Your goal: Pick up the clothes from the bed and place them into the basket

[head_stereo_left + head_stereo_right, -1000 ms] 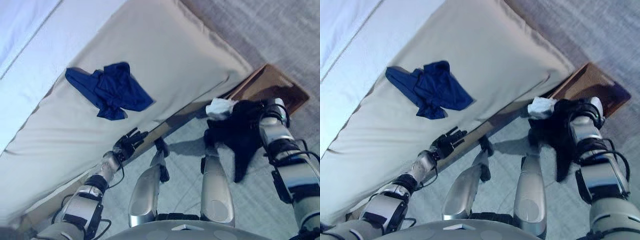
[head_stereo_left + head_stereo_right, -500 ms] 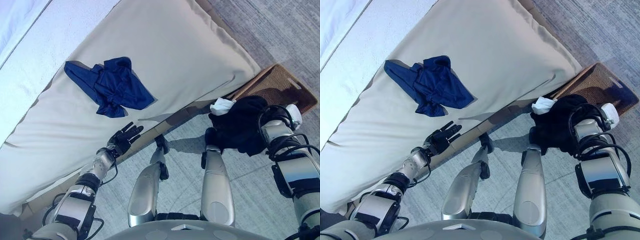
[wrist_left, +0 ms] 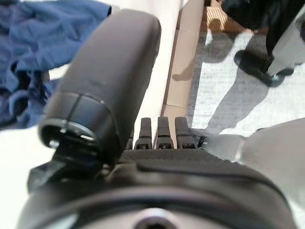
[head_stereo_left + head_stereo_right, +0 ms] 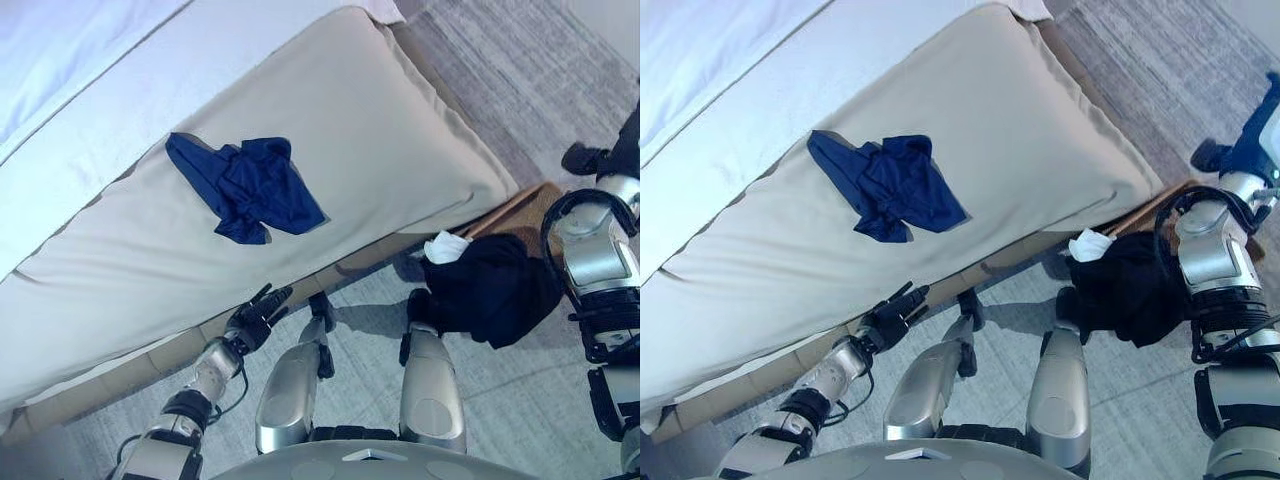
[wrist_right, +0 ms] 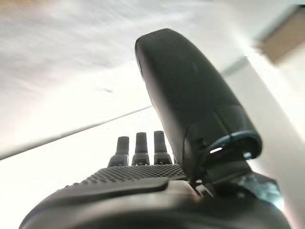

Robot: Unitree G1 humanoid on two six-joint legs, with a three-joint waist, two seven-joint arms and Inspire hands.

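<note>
A dark blue garment (image 4: 248, 187) lies crumpled on the beige bed cover (image 4: 380, 130); it also shows in the left wrist view (image 3: 28, 43). A heap of black clothes (image 4: 492, 287) with a white piece (image 4: 446, 246) lies over the brown basket (image 4: 521, 206) on the floor by the bed's corner. My left hand (image 4: 254, 319) is open and empty, low by the bed's wooden side rail (image 3: 180, 71), short of the blue garment. My right hand (image 4: 588, 157) is raised above and beyond the basket, its fingers (image 5: 140, 145) straight and empty.
The bed's near edge runs across the view, with a white sheet (image 4: 90, 70) further back. Grey carpet (image 4: 510, 390) covers the floor around the basket.
The right hand has let go of the black clothes, which now lie on the basket, and has risen away. The left hand has risen a little. The camera has shifted.
</note>
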